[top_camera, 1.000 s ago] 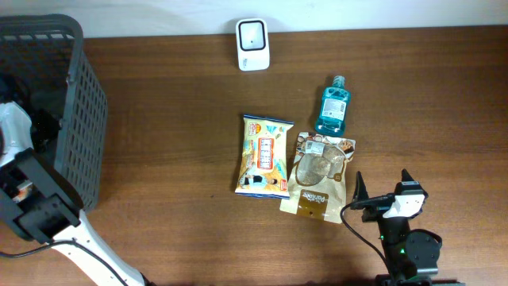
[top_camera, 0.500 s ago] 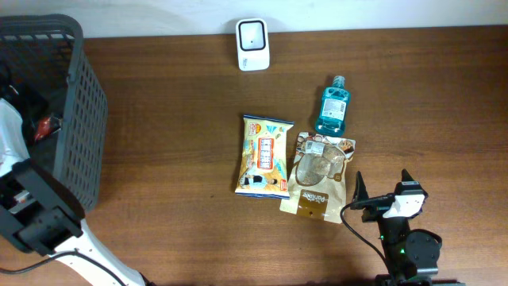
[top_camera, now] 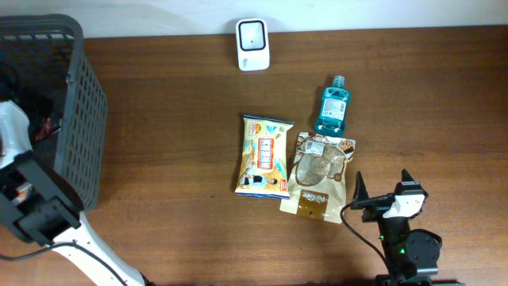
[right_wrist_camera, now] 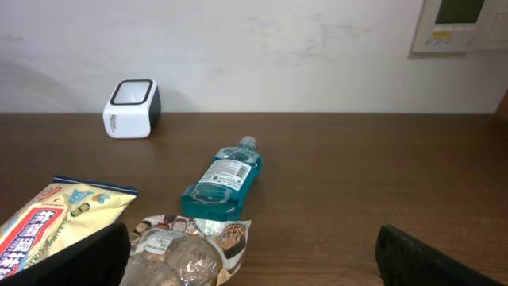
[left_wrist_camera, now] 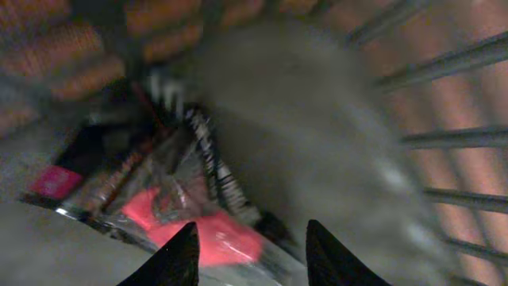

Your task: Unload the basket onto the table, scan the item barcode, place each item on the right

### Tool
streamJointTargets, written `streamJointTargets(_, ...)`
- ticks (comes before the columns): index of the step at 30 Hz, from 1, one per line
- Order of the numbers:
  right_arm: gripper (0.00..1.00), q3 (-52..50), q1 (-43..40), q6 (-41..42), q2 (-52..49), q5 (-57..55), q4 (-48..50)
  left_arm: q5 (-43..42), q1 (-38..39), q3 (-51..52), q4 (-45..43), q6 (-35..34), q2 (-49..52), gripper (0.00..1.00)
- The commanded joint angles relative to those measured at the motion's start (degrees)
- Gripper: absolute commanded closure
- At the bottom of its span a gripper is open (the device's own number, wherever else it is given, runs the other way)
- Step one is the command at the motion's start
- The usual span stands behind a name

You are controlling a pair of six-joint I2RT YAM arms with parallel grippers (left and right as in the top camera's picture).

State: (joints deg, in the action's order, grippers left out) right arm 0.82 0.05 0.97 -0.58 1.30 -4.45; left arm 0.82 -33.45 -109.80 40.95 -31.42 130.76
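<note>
At the far left, the dark mesh basket (top_camera: 83, 119) stands on the table edge with the left arm reaching down into it. In the blurred wrist view the left gripper (left_wrist_camera: 250, 250) shows its 2 fingers at a middling gap over a red-and-clear packet (left_wrist_camera: 218, 238), which lies on the basket floor and is probably the item to scan. Whether the jaws actually pinch it I cannot tell.

The white scanner (top_camera: 253, 33) sits at the table's back edge, well apart from the basket. Right of centre lie a yellow snack bag (top_camera: 266, 155), a brown pouch (top_camera: 317, 179) touching its side, and a blue mouthwash bottle (top_camera: 332, 110) lying flat just behind the pouch. The right gripper (top_camera: 382, 181) waits near the front edge with its jaws spread wide and empty.

Risks from here:
- The slick film could slip from a light pinch.
- The packet could snag on the mesh wall while being lifted out.
- Crinkled wrap, or a barcode facing away from the scanner window, could spoil the read.

The table (top_camera: 175, 119) is dark wood grain. Behind it stands a plain pale wall (right_wrist_camera: 278, 48) with 1 small control panel (right_wrist_camera: 460, 24).
</note>
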Motion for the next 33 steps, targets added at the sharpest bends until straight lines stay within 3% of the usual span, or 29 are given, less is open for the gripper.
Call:
streamJointTargets(1, 0.02, -0.5, 0.3, -0.3, 0.4, -0.5, -0.1, 1.4, -1.2, -0.1, 1.6, -4.9, 2.3, 0.59)
streamJointTargets(11, 0.02, -0.5, 0.3, -0.3, 0.4, -0.5, -0.1, 1.3, -1.5, -0.1, 11.1, -5.0, 2.4, 0.61)
streamJointTargets(15, 0.02, -0.5, 0.3, -0.3, 0.4, -0.5, -0.1, -1.5, -1.5, -0.2, 10.3, 2.6, 2.3, 0.68)
streamJointTargets(26, 0.02, -0.5, 0.3, -0.3, 0.4, -0.5, -0.1, 2.1, -1.5, 0.3, 13.4, 3.7, 5.1, 0.64)
streamJointTargets(33, 0.02, -0.5, 0.3, -0.3, 0.4, -0.5, -0.1, 2.2, -1.5, 0.1, 14.0, 8.2, 5.1, 0.88)
